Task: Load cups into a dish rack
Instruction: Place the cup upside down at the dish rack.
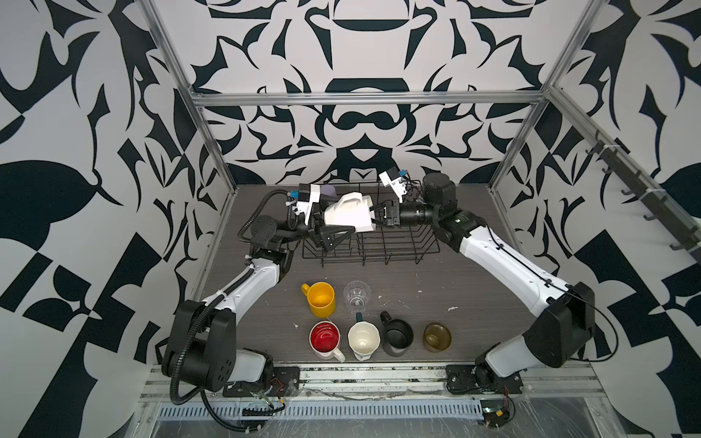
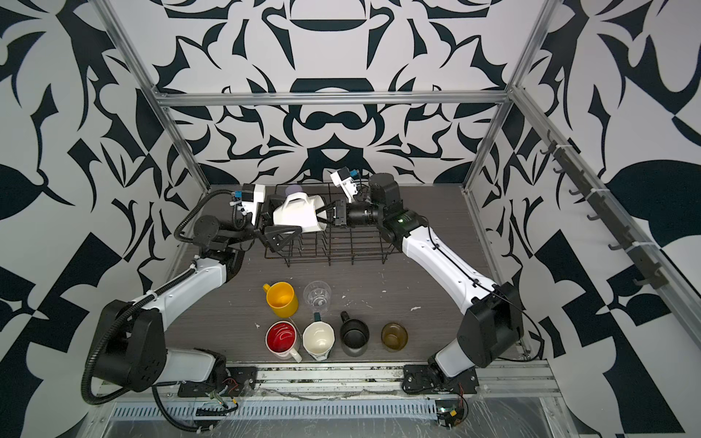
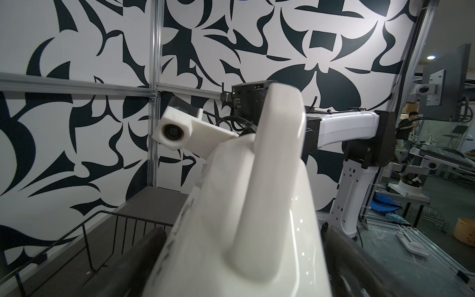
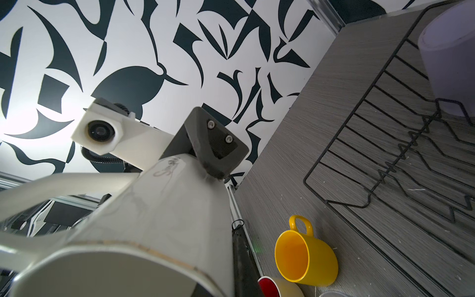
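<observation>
A white faceted mug (image 1: 347, 216) hangs on its side above the left part of the black wire dish rack (image 1: 398, 250). My right gripper (image 1: 373, 218) is shut on its rim, one finger inside the mouth. My left gripper (image 1: 337, 218) stands open around the mug's base end, its fingers (image 3: 344, 252) flanking the body. A lilac tumbler (image 1: 329, 189) sits in the rack's far left corner. On the table nearer the front stand a yellow mug (image 1: 321, 299), a clear glass (image 1: 357, 295), a red-inside white mug (image 1: 324, 338), a teal-handled cream mug (image 1: 363, 340), a black mug (image 1: 397, 335) and an olive-brown cup (image 1: 437, 336).
Both forearms reach in over the table from its left and right front corners. The rack's upright prongs (image 4: 401, 151) run along its middle. An aluminium frame post (image 1: 212, 151) and patterned walls close in the back and sides.
</observation>
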{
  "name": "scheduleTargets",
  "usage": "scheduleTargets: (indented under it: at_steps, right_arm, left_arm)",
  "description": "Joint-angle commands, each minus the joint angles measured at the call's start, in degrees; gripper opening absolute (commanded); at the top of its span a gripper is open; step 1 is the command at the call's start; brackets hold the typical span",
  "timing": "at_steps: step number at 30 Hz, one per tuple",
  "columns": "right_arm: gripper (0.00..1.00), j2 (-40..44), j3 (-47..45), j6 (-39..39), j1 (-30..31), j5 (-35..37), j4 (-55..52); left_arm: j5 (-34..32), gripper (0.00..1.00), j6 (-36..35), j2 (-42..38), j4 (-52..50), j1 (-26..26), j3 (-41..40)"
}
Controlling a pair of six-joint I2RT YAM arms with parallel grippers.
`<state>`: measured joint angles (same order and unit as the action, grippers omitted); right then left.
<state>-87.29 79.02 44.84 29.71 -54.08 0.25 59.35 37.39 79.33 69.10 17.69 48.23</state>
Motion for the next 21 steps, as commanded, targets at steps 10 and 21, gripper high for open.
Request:
scheduleTargets:
  at_steps: [10, 21]
  right_arm:
    - [0.00, -0.4, 4.2, 4.2, 1.2, -3.7, 11.5]
    - [0.00, -1.7, 4.2, 6.4, 2.0, -3.5, 15.0]
  left_arm:
    - [1.6, 0.99, 0.8, -0.7, 2.6, 0.1, -0.5]
    - [2.2, 0.86, 2.0, -0.8, 0.7, 0.1, 0.4]
